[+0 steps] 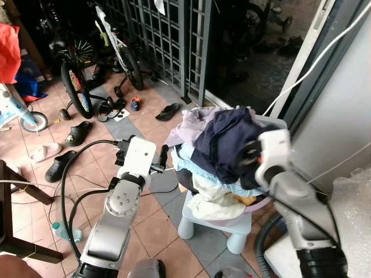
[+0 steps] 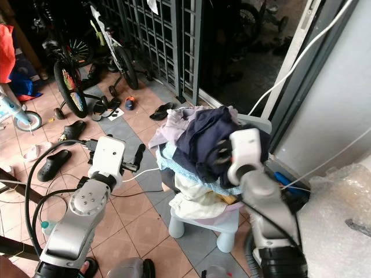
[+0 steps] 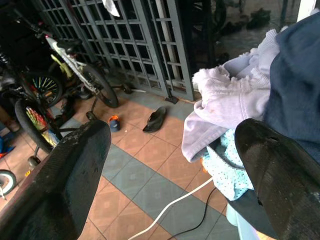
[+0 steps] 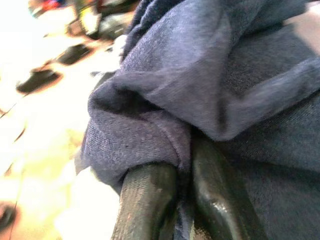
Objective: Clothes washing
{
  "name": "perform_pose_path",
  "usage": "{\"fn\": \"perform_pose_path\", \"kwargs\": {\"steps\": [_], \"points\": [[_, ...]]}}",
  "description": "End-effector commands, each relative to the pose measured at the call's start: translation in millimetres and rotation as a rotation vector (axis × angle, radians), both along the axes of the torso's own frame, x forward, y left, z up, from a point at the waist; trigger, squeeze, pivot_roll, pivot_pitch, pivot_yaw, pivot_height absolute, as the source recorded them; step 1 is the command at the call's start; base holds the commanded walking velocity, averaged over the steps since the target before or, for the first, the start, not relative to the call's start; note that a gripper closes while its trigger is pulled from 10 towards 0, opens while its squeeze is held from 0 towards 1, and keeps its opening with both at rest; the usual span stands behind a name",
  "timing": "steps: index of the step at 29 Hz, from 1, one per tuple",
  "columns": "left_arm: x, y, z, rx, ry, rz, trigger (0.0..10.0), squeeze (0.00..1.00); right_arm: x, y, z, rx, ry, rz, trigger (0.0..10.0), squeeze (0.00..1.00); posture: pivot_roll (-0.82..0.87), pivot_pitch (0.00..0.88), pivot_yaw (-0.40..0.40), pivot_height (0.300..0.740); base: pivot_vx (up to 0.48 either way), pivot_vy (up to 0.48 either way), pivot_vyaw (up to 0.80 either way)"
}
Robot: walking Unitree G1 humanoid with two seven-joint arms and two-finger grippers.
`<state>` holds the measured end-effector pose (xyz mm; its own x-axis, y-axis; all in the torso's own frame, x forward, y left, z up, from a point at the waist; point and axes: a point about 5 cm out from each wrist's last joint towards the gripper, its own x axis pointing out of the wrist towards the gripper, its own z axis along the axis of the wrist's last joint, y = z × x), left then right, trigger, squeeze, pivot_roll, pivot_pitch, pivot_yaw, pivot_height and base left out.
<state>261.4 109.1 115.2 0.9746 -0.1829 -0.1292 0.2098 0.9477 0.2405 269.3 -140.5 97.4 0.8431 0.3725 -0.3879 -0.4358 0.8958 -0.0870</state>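
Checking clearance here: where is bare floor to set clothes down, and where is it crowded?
Bare tiles lie between the white plastic stool and the black sandals. Crowded: shoes by the bicycles; the heaped laundry pile, where the right gripper grips a navy garment.

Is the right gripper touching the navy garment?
Touching. In the right wrist view the right gripper has its two black fingers closed together with a fold of the navy garment pinched between them, no gap.

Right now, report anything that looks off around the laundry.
The laundry basin is overfilled: clothes hang over its rim, and it sits on a small white stool. The right gripper pinches the navy garment; the left gripper waits open beside the pile.
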Motion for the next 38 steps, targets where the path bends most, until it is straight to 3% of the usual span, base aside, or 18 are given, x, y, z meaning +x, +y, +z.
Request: {"fn": "perform_pose_path", "kwargs": {"steps": [1, 4, 7, 19, 24, 30, 33, 34, 38], "points": [[-1.4, 2.2, -0.1, 0.011, 0.001, 0.0, 10.0, 0.0, -3.2, 9.1, 4.9, -0.001, -0.011, 0.075, 10.0, 1.0, 0.01, 0.0, 0.057, 0.74, 0.0, 0.0, 0.0], [-1.7, 4.2, -0.1, 0.014, 0.004, 0.002, 10.0, 0.0, -8.0, 14.5, 5.5, 0.004, 0.01, 0.168, 10.0, 1.0, 0.01, 0.0, 0.063, 0.74, 0.0, 0.0, 0.0], [-1.3, 5.2, 0.7, 0.02, 0.005, -0.005, 10.0, 0.0, -9.2, 15.5, 2.0, -0.059, 0.013, 0.244, 10.0, 1.0, 0.01, 0.004, 0.082, 0.74, 0.0, 0.0, 0.0], [-3.9, 0.9, 0.3, 0.024, 0.007, -0.02, 10.0, 0.0, -16.4, 10.6, 3.6, -0.054, 0.043, 0.335, 10.0, 1.0, 0.01, 0.022, 0.072, 0.74, 0.0, 0.0, 0.0], [-5.1, -1.1, 0.7, 0.019, 0.011, -0.016, 10.0, 0.0, -15.7, -1.4, 7.7, -0.071, 0.058, 0.377, 10.0, 1.0, 0.0, 0.028, 0.057, 0.74, 0.0, 0.0, 0.0], [-11.3, -1.1, -7.4, -0.005, 0.052, 0.002, 10.0, 0.0, -16.0, -12.5, 14.7, -0.059, 0.065, 0.416, 10.0, 1.0, -0.02, 0.032, 0.044, 0.74, 0.0, 0.0, 0.0], [-12.7, -4.8, -8.4, -0.02, 0.072, -0.038, 10.0, 0.0, -10.9, -18.0, 15.9, -0.094, 0.046, 0.387, 10.0, 1.0, -0.01, 0.028, 0.043, 0.74, 0.0, 0.0, 0.0], [-14.4, -10.1, -9.1, -0.036, 0.092, -0.094, 10.0, 0.0, -7.7, -19.3, 19.2, -0.057, 0.027, 0.36, 10.0, 1.0, -0.01, 0.027, 0.042, 0.74, 0.0, 0.0, 0.0], [-15.5, -9.8, -8.3, -0.017, 0.082, -0.097, 10.0, 0.0, -3.6, -15.6, 29.2, -0.013, -0.048, 0.339, 10.0, 1.0, -0.01, 0.028, 0.046, 0.74, 0.0, 0.0, 0.0]]}}
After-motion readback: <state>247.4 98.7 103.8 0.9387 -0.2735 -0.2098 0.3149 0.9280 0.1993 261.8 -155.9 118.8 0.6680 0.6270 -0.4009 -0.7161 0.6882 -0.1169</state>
